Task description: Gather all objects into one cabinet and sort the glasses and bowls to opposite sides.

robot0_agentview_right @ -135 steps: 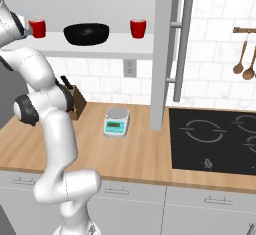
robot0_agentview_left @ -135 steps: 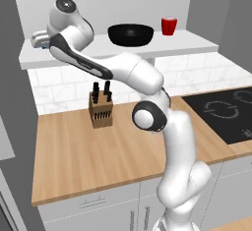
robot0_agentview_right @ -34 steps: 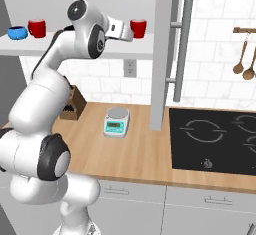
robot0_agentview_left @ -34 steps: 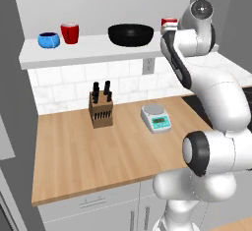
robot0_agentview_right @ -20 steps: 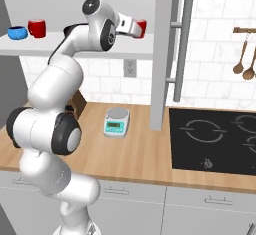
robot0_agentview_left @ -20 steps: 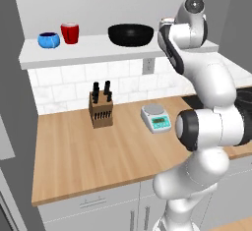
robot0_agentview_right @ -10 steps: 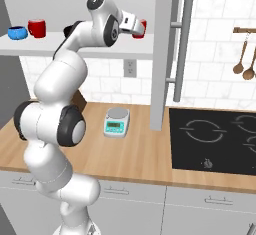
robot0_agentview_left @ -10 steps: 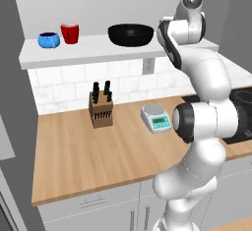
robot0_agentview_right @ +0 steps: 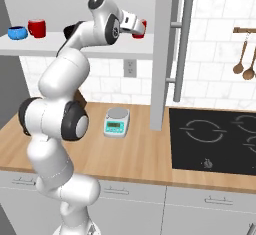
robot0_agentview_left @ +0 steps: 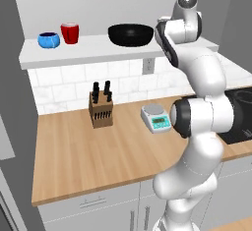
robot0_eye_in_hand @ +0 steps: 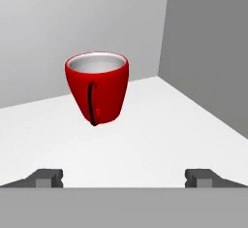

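Even, bright rendered light, soft shadows, perhaps slight low-resolution blur.

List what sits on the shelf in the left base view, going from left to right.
small blue bowl → red cup → large black bowl. Further right the arm covers the shelf's end, so nothing more can be placed in the order there.

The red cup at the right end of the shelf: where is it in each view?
Left base view: hidden behind the arm's hand.
Right base view: red cup, upper centre, just past the hand.
Hand view: upper left of centre, ahead of the open gripper.
Shared landmark: the shelf.
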